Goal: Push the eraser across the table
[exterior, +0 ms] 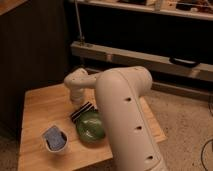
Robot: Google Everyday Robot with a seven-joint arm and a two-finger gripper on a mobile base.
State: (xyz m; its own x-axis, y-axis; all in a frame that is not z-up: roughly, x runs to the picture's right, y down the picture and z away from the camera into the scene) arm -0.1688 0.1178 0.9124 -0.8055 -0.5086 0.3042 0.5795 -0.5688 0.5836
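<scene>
The eraser (pixel 81 111), a small black block with thin white stripes, lies near the middle of the light wooden table (pixel 40 107), right at the far-left rim of the green bowl (pixel 91 128). My gripper (pixel 77 101) hangs down from the white wrist just above and behind the eraser's far end. I cannot tell whether it touches the eraser. The thick white arm (pixel 125 115) covers the right part of the table.
A white cup holding a blue-grey sponge (pixel 55 139) stands at the front left of the table. A dark cabinet stands at the left. A low shelf unit (pixel 150 60) runs behind the table. Speckled floor lies at the right.
</scene>
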